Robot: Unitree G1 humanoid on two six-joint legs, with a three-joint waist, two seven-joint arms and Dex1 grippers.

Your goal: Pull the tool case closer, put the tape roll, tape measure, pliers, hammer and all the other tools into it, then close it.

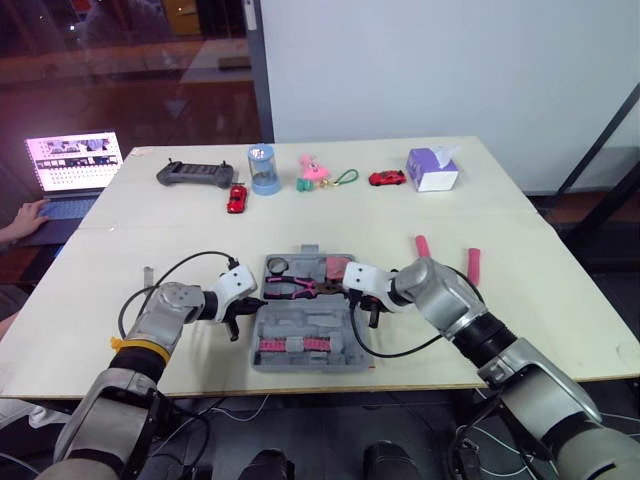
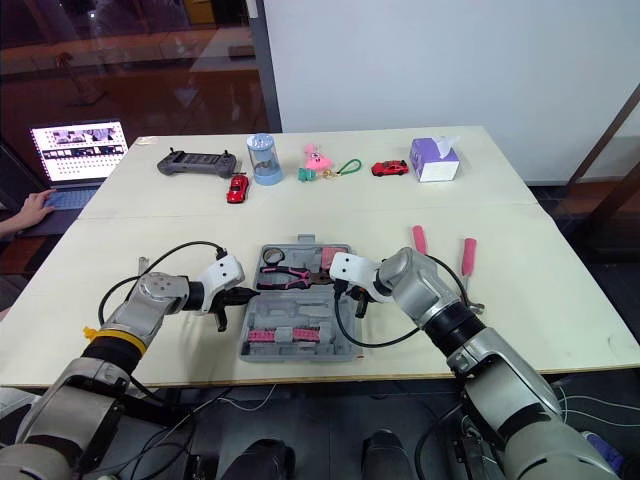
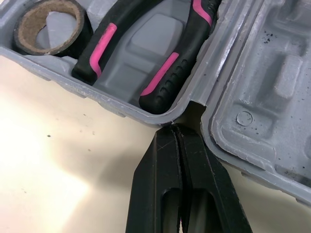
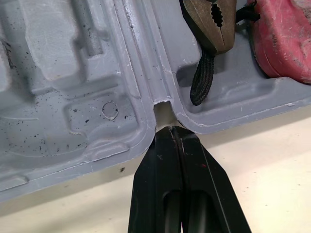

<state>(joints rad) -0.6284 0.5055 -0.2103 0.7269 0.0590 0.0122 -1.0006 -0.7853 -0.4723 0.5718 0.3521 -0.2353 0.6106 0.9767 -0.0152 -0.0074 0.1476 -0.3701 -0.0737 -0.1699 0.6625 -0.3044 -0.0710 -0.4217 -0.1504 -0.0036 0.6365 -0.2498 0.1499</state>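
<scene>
ranged along the far side of the counter point(image 1: 560, 300): a black handheld controller point(image 1: 195, 173), a red toy car point(image 1: 236, 199), a blue canister point(image 1: 264, 169), a pink toy point(image 1: 315, 170), a green loop point(image 1: 347, 177), a second red car point(image 1: 386, 178) and a purple tissue box point(image 1: 432, 169), all well apart from the work. beyond the counter's left edge, an open laptop point(image 1: 72, 160) with a person's hand point(image 1: 25, 215) at its keys. on the bare counter to the right of the arms, outside the case, one pink-handled tool point(image 1: 421, 245) and another pink-handled tool point(image 1: 474, 263), apart from each other.

near the front edge, in the middle, the grey tool case point(image 1: 310, 322), open and flat, flanked by both arms. in its far half: the tape roll point(image 3: 80, 29), the pliers point(image 3: 167, 73) with black and pink handles, and the red tape measure point(image 4: 284, 39) just beside the pliers' nose. in its near half, a row of small pink pieces point(image 1: 290, 345).

left pincer point(image 3: 177, 128) pressed fully closed and holding nothing, tips touching the notch on the case's left edge where the two halves meet, close to the pliers' handle ends. right pincer point(image 4: 170, 130) likewise closed tight and empty, tips against the matching notch on the right edge, near the tape measure's black strap point(image 4: 201, 77).
</scene>
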